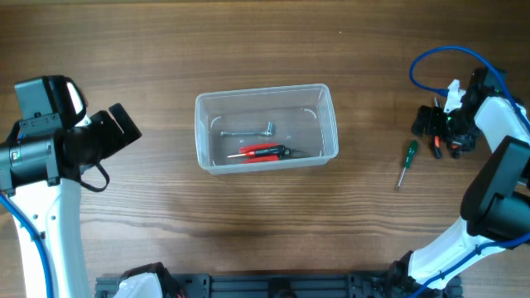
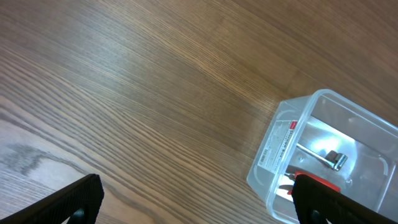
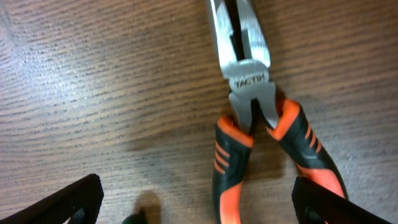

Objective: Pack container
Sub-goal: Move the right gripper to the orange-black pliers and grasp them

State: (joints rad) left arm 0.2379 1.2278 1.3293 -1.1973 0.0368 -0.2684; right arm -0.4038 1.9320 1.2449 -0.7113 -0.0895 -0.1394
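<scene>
The container is a clear plastic tub at the table's centre. Inside it lie a metal wrench and a red-and-black tool. In the left wrist view the container sits at the right, partly behind one fingertip. My left gripper hovers open well to its left, over bare wood. Pliers with orange-and-black handles lie on the table at the far right. My right gripper stands open low over them, its fingers either side of one handle and one fingertip over the other.
A green-handled screwdriver lies on the table between the container and the right gripper. A blue cable loops above the right arm. A black rail runs along the front edge.
</scene>
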